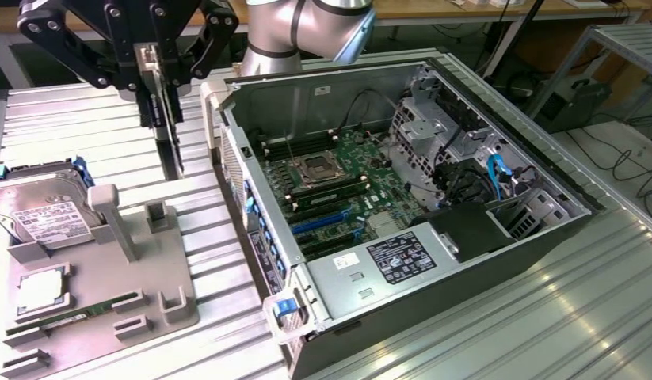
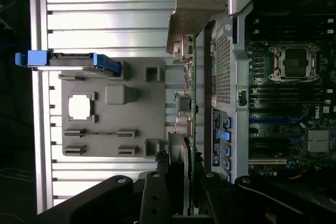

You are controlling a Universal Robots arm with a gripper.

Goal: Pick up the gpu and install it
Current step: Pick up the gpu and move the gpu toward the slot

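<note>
One black tool, jaws partly closed, grips the thin, flat, black-and-green gpu by its edge. The card hangs below it, over the ribbed metal desk, just beside the open computer case.

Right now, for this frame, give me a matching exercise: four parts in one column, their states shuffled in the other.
Things
1. gpu
2. hard drive
3. memory stick
4. computer case

States
A. standing on edge in the slots of the grey tray
B. open, motherboard showing
C. held upright in the jaws, off the tray
D. propped on the tray, white label showing

Pairs: 1-C; 2-D; 3-A; 4-B
</note>
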